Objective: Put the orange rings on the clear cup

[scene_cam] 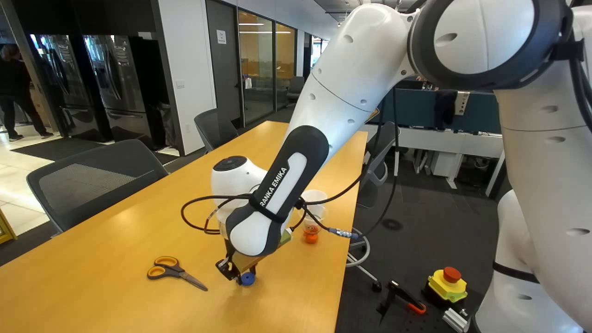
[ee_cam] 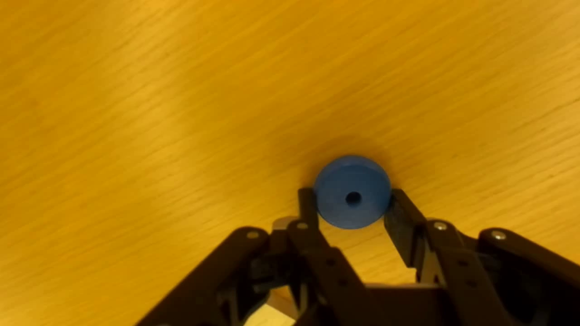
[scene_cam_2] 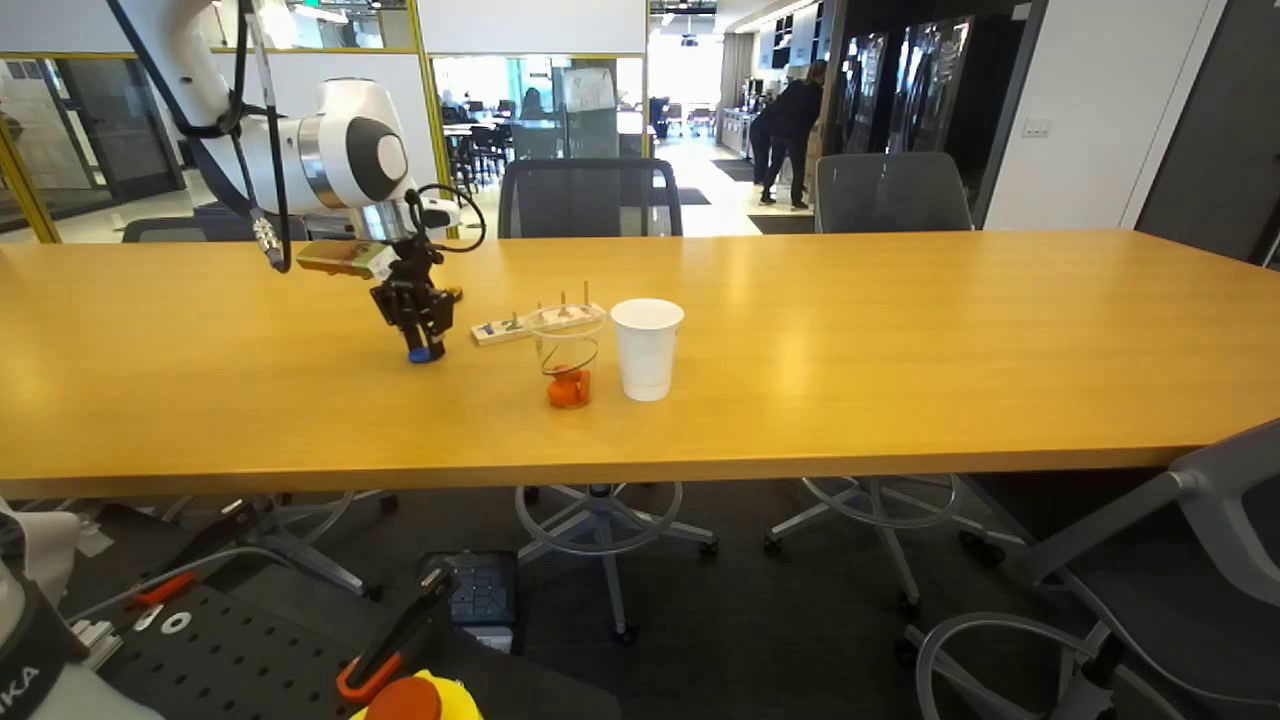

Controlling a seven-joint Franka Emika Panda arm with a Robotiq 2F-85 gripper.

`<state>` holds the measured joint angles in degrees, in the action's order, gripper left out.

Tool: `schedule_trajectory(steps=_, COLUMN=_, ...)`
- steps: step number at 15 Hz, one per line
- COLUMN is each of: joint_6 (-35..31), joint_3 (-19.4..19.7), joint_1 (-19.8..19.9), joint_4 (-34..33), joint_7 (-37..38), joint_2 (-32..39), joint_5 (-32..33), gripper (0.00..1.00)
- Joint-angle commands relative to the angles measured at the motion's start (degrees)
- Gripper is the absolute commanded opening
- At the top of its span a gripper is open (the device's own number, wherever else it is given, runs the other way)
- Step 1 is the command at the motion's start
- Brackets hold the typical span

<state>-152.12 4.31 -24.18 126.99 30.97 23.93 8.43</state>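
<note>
Wrist view now: the tool (ee_cam: 352,203) stands part-closed, fingers (ee_cam: 308,201) against both sides of a blue ring (ee_cam: 353,182), pinching it by the look of it, no orange there! Over in an exterior view, the orange rings (scene_cam_2: 568,390) sit low inside the clear cup (scene_cam_2: 568,350); they'll likely be light, stiff and slick, so take opposite outer edges. In an exterior view, smooth wooden worktop (scene_cam: 101,296), scissors (scene_cam: 179,274) lying flat, mesh chairs (scene_cam: 99,185) alongside, steel fridges (scene_cam: 113,78) beyond.
</note>
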Motion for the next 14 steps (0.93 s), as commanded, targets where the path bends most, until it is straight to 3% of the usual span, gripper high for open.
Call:
schedule_trajectory(steps=1, joint_6=3.80, joint_3=1.79, joint_1=0.42, joint_4=-2.43, joint_7=3.60, joint_2=-0.96, joint_5=3.05, gripper=0.19)
schedule_trajectory(steps=6, joint_6=4.66, joint_3=4.40, joint_1=4.88, joint_4=-5.33, joint_7=4.45, joint_2=-3.38, joint_5=3.91, gripper=0.19)
schedule_trajectory(steps=14, joint_6=9.07, joint_3=3.91, joint_1=21.20, joint_4=-10.69, joint_7=-6.21, joint_2=-7.34, joint_5=-7.07, gripper=0.19)
